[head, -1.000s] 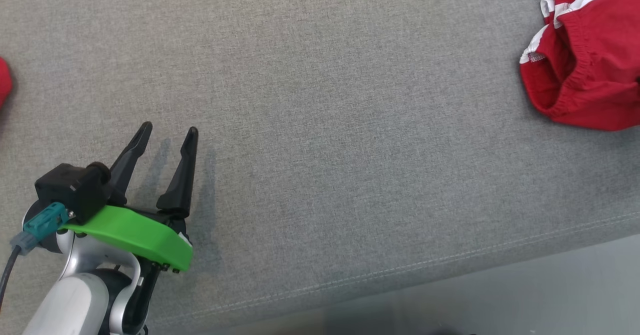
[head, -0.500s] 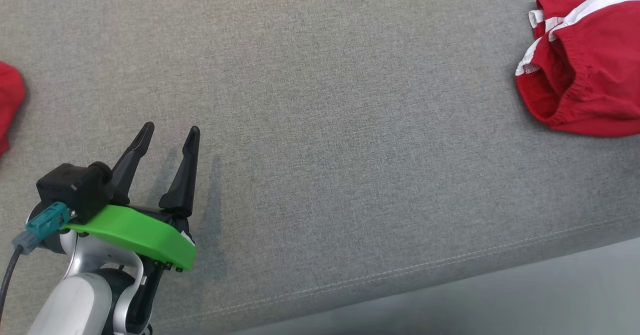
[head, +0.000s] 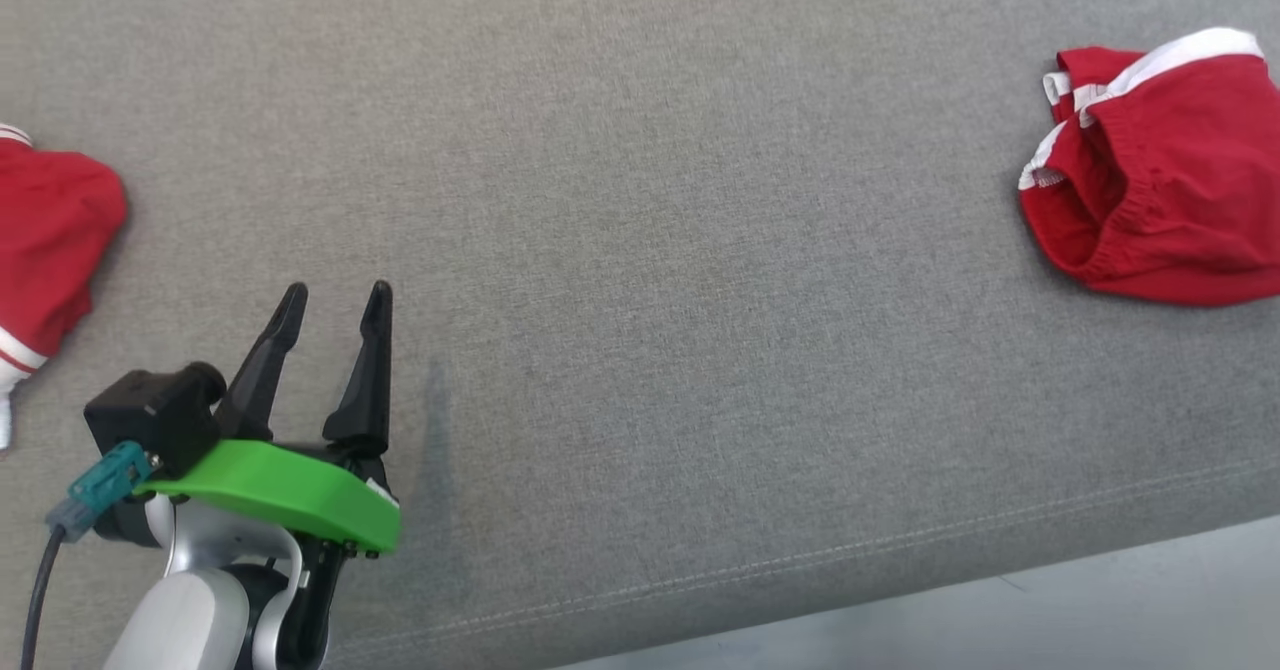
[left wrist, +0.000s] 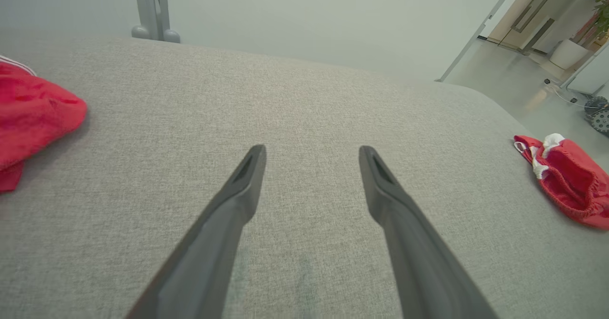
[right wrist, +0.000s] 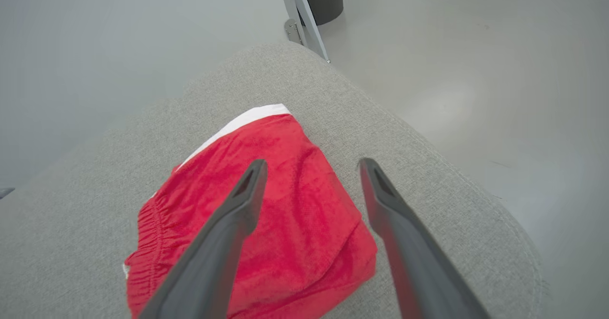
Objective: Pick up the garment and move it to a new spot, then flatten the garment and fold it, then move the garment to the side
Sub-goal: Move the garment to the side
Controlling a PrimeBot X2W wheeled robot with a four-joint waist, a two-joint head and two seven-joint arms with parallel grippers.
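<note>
**Operator:** Report the layout, left to right, and the reason for each position.

**Technician:** At the far left, a red cloth (head: pixel 55 235) lies on the grey cushion (head: pixel 680 250), partly cut off by the picture's edge. Next is the left claw (head: pixel 338 292), fingers spread with nothing between them, over bare cushion well apart from both red items. It is probably parked there to keep the middle free as the new spot. At the far right lie the red shorts (head: pixel 1150 220), bunched near the cushion's end. I judge these to be the garment to move.

**Operator:** And the right claw?

**Technician:** The right claw (right wrist: pixel 313 163) is spread wide, pinching nothing, and points at a shallow slant toward the red shorts (right wrist: pixel 266 204). That suits an approach to grasp. Contact cannot be confirmed.

**Operator:** Orientation of the shorts?

**Technician:** In the head view the elastic waist opening faces left and the white band lies along the far edge. The long axis runs roughly left-right there, but only loosely, since the heap is crumpled.
</note>
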